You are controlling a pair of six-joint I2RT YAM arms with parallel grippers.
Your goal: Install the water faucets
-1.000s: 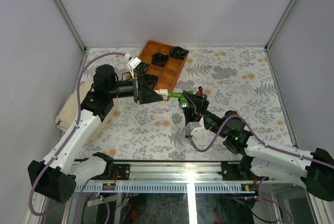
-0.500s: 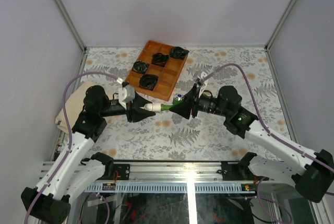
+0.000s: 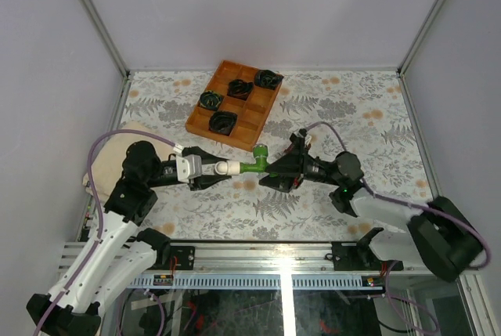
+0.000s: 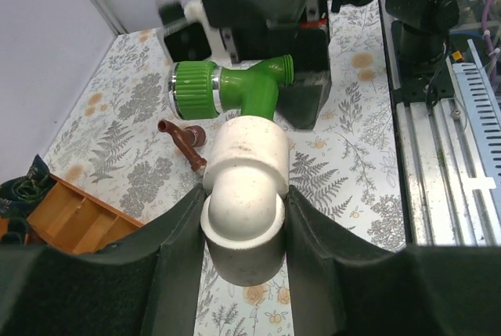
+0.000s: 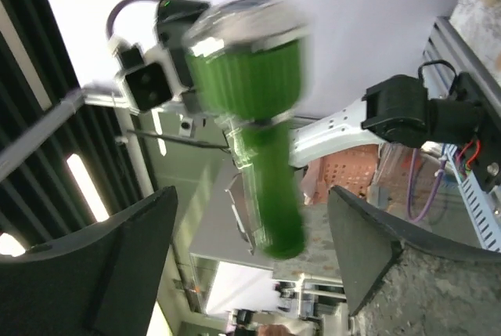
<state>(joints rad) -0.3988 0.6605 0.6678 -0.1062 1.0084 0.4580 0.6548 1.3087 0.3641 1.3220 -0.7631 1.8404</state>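
**A:** From above, what have the left fingers (image 3: 208, 173) got?

**B:** They're clamped on a white elbow (image 3: 223, 168), held out level over the bench (image 3: 352, 109). The green faucet (image 3: 254, 162) sits at the elbow's far end, between the two sets of fingers.

**A:** And the right fingers (image 3: 274, 176)?

**B:** They're close against the faucet's other side, facing the left ones. From up here I can't tell whether they touch it. A tray (image 3: 250, 121) holding black-and-green coils (image 3: 222, 121) lies beyond both sets of fingers.

**A:** What does the left wrist show?

**B:** Both fingers press on the sides of the elbow (image 4: 244, 187). Just past their tips the green faucet (image 4: 235, 89) meets the elbow, and its ribbed knob with the silvery ring points left. The brown faucet (image 4: 184, 139) lies on the bench to the left of the fingertips, touching nothing. The right fingers are the black bulk straight behind the green faucet.

**A:** And the right wrist?

**B:** The fingers stand wide apart. The green faucet (image 5: 262, 156) is blurred and sits midway between them. There's a clear gap on either side, so they grip nothing.
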